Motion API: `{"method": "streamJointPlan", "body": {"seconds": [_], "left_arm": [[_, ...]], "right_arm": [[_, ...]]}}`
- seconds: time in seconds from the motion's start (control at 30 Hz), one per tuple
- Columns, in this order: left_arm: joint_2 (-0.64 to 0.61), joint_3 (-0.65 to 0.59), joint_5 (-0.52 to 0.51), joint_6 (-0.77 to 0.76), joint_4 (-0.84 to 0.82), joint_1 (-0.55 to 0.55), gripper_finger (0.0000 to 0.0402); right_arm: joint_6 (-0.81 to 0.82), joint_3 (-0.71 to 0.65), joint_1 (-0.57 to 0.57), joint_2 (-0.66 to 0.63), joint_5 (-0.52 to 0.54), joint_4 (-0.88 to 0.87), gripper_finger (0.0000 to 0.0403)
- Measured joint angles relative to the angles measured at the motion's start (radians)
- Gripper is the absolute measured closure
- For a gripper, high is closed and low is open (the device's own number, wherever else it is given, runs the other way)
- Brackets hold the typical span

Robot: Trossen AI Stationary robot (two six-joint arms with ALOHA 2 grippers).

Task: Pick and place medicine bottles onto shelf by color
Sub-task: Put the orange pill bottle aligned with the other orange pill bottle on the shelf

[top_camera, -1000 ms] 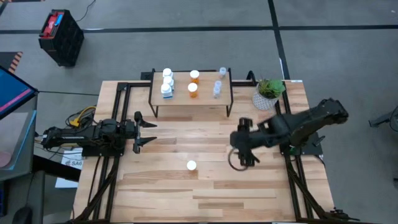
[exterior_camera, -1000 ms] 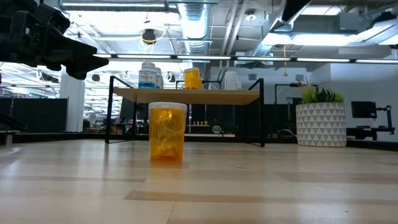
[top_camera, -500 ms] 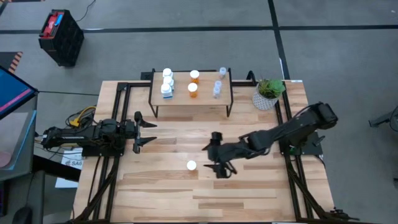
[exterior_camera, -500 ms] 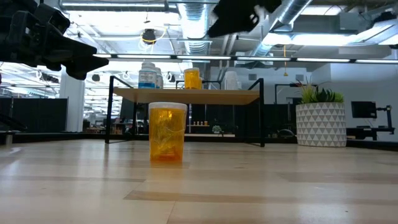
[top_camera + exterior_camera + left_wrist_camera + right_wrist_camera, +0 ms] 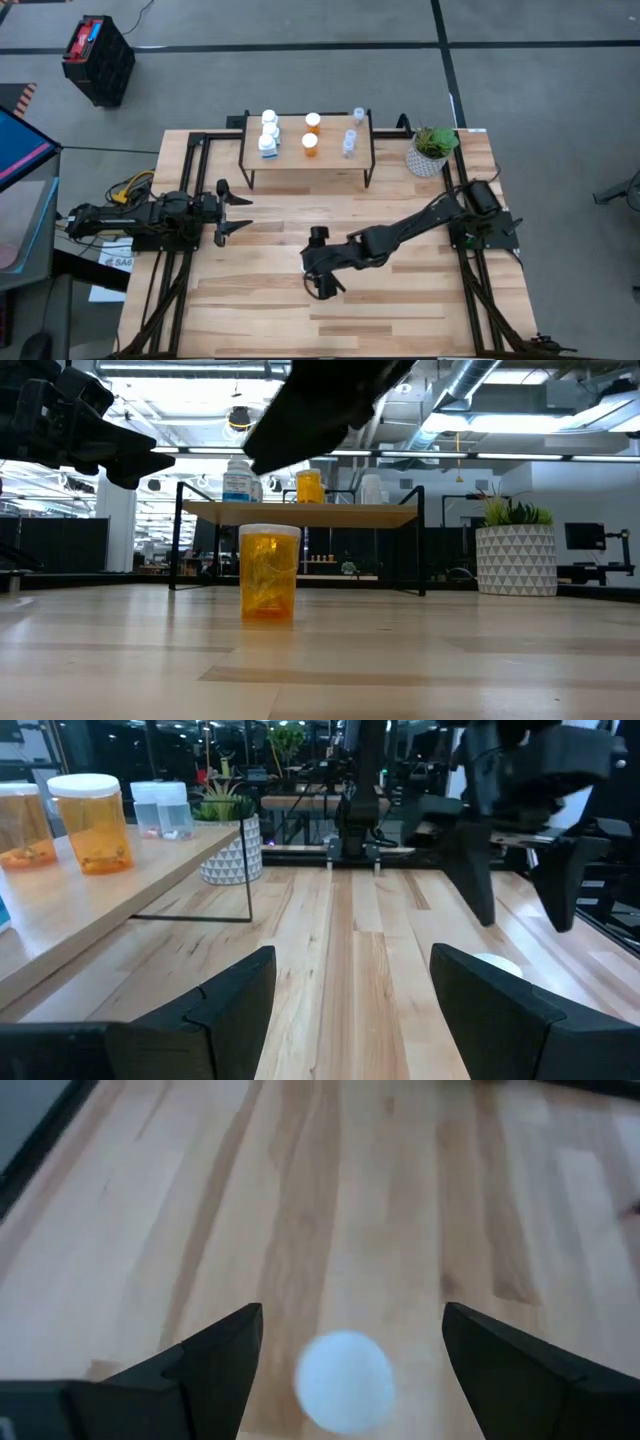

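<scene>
Right gripper (image 5: 350,1350) above the last orange bottle (image 5: 268,572)

Its jaws stand spread, the white cap directly below between them. Left gripper (image 5: 232,207), also spread, waits well apart.

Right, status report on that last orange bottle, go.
Right gripper open, above the orange bottle, not gripping. Bottle upright on the table. Left gripper open, parked at left. Nothing in the way.
</scene>
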Motion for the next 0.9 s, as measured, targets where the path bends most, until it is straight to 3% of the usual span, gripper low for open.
{"method": "streamJointPlan", "body": {"seconds": [0.23,0.47,0.9], "left_arm": [[0.001,0.000,0.000,0.000,0.000,0.000,0.0148],[0.005,0.000,0.000,-0.005,0.000,0.000,0.0148],[0.013,0.000,-0.001,-0.005,0.000,0.000,0.0148]], "right_arm": [[0.015,0.119,0.013,0.068,-0.004,-0.123,0.0074],[0.122,0.119,0.001,0.080,0.000,-0.202,0.0078],[0.125,0.120,0.003,0.079,0.000,-0.221,0.0078]]}}
